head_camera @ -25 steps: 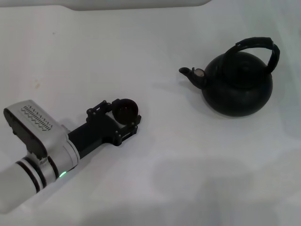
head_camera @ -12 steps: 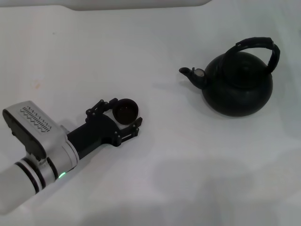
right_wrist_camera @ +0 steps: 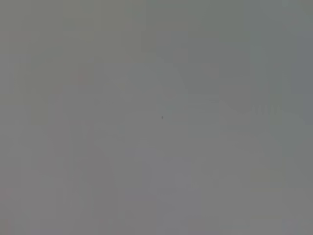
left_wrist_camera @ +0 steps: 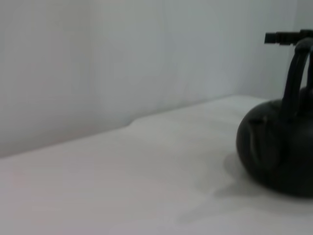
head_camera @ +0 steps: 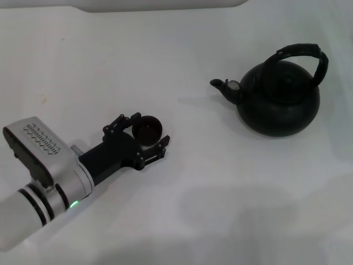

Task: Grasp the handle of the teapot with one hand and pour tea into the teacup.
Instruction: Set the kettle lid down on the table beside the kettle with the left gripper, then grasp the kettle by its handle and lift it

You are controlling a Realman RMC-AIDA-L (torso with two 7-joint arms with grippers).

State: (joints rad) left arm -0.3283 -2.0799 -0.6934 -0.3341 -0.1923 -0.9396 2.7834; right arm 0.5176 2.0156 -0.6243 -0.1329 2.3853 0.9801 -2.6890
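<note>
The matte-black teapot [head_camera: 278,105] stands upright at the right of the white table, its spout [head_camera: 222,85] pointing left. Its black hoop handle [head_camera: 309,52] arches over the lid, and nothing holds it. The small dark teacup [head_camera: 147,130] stands on the table left of centre. My left gripper [head_camera: 151,128] lies low on the table with its black fingers [head_camera: 118,123] spread open on either side of the teacup. The left wrist view shows the teapot [left_wrist_camera: 276,147] and its handle [left_wrist_camera: 295,73] farther off. My right gripper is out of view; its wrist view shows only flat grey.
The white tabletop [head_camera: 209,182] stretches between the teacup and the teapot and in front of both. A pale raised edge [head_camera: 160,4] runs along the far side. A plain wall [left_wrist_camera: 122,58] stands behind the table in the left wrist view.
My left gripper's fingers have spread a little wider around the teacup. The teacup and the teapot have stayed in place.
</note>
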